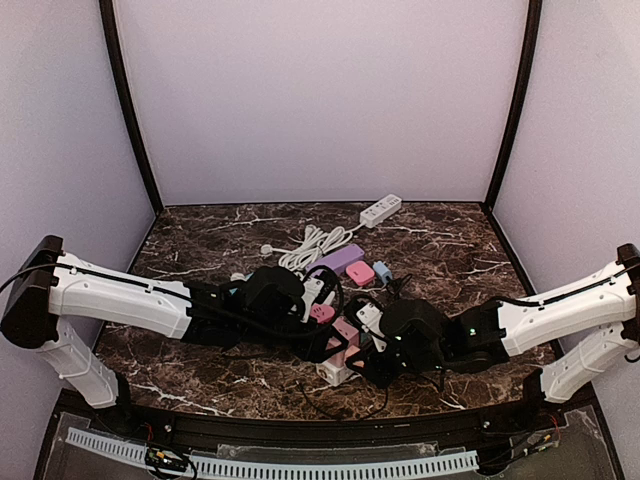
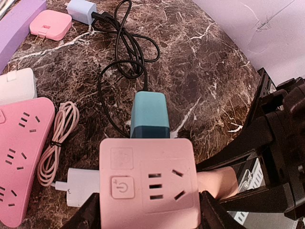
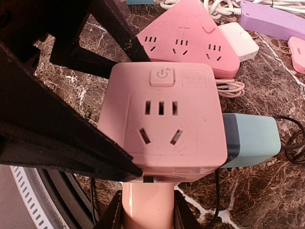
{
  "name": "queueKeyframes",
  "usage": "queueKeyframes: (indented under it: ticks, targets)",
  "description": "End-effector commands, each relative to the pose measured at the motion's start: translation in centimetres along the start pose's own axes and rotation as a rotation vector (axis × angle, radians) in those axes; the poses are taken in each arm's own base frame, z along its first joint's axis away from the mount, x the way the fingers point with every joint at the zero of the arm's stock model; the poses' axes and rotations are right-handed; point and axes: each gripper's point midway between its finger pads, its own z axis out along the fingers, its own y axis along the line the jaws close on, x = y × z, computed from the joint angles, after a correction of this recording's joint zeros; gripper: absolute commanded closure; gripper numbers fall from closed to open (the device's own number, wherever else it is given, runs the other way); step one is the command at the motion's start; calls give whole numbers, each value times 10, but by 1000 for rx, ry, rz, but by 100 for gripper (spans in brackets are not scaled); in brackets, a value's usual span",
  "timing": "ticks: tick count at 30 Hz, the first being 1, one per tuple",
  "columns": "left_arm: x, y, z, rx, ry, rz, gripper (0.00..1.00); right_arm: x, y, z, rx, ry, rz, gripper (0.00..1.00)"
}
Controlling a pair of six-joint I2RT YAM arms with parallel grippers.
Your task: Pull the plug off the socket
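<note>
With my left tool clenched on the pink cube socket at lower centre and my right tool grasping its pink plug, I fear a skewed pull drags the socket free

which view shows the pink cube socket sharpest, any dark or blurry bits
Left wrist: pink cube socket and teal plug sharp, right arm beside them dark. Right wrist: cube sharp, left arm an underexposed black mass. Top external: even light, cube tiny between dark arms.

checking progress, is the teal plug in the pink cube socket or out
In: the teal plug sits flush against one side of the pink cube socket, no prongs showing in either wrist view.
</note>
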Motion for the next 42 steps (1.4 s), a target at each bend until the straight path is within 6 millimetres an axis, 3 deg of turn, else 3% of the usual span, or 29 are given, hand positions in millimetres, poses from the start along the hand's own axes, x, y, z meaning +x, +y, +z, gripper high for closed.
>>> queueKeyframes:
  ticks: [1,6,23,32,36,42]
  targets:
    - [58,67,-11,-221,200,-17,82,20,-33,0,155,29,38,100]
    - [60,65,-11,-200,199,-14,83,14,-32,-5,151,12,37,100]
    - [89,72,-10,-210,317,110,84,-33,-23,-23,63,27,83,100]
    - [85,70,-8,-211,311,118,85,-39,-30,-29,85,18,98,100]
    - [81,68,-10,-206,299,123,85,-41,-44,-36,136,-6,121,100]
    - [67,50,-11,-127,284,200,84,-41,-94,-49,226,-27,215,100]
